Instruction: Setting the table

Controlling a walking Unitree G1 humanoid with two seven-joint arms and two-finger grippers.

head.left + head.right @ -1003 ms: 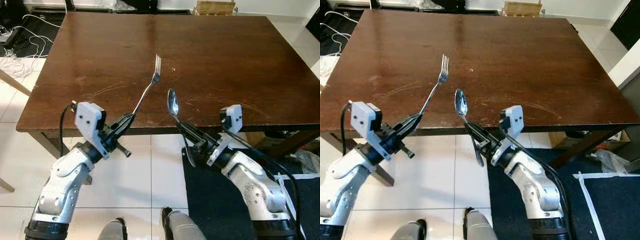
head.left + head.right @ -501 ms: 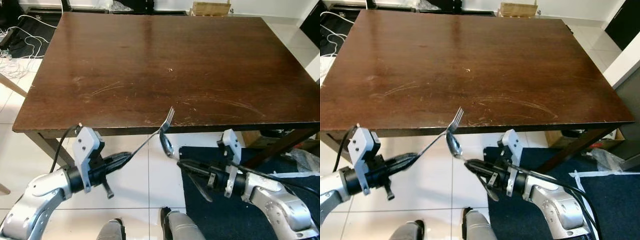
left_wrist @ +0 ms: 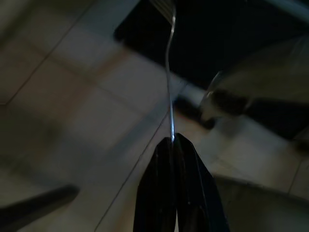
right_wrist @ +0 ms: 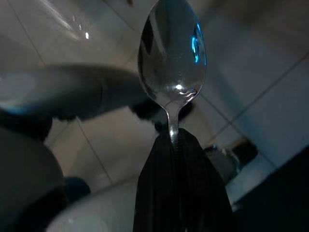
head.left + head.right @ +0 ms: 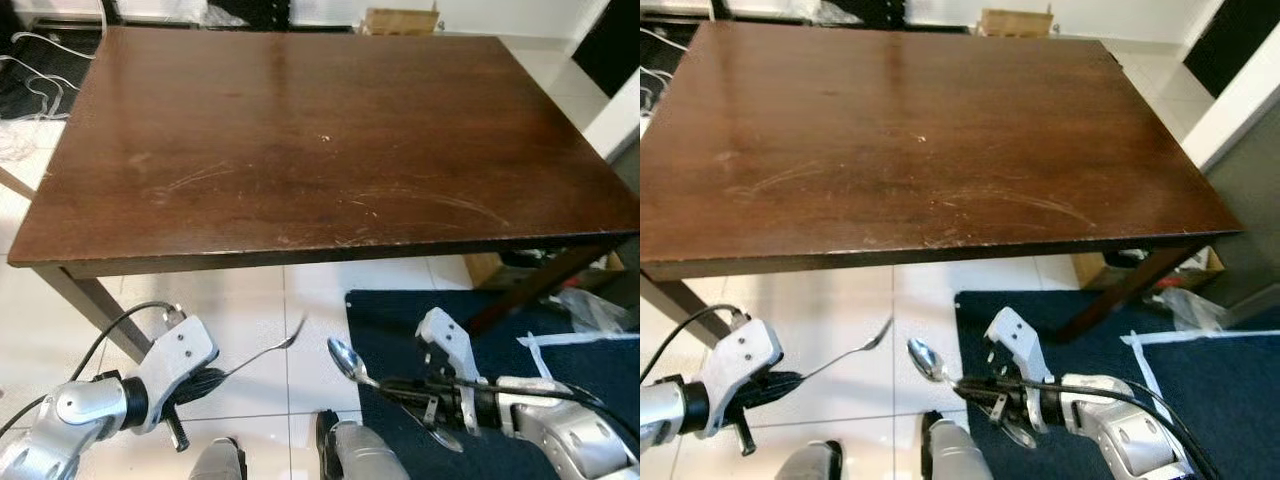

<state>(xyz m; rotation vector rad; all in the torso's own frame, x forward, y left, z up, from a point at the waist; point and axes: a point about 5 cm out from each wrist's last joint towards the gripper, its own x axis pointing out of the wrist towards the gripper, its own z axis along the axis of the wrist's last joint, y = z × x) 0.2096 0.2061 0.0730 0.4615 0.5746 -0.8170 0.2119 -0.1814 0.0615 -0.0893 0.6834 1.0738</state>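
Left eye view: left gripper [image 5: 213,377] clamps a fork [image 5: 266,352], right gripper [image 5: 400,388] a spoon [image 5: 346,361] (both below the table [image 5: 300,150]), so nothing's laid yet.

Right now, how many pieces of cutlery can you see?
2. A fork is clamped in the left gripper, and a spoon in the right gripper; both are low over the floor, short of the table.

Head views bright and sharp, soft glare streaking the far part of the table [image 5: 300,120]. Wrist views dim, backgrounds blurred, small highlight on spoon [image 4: 173,63] bowl.
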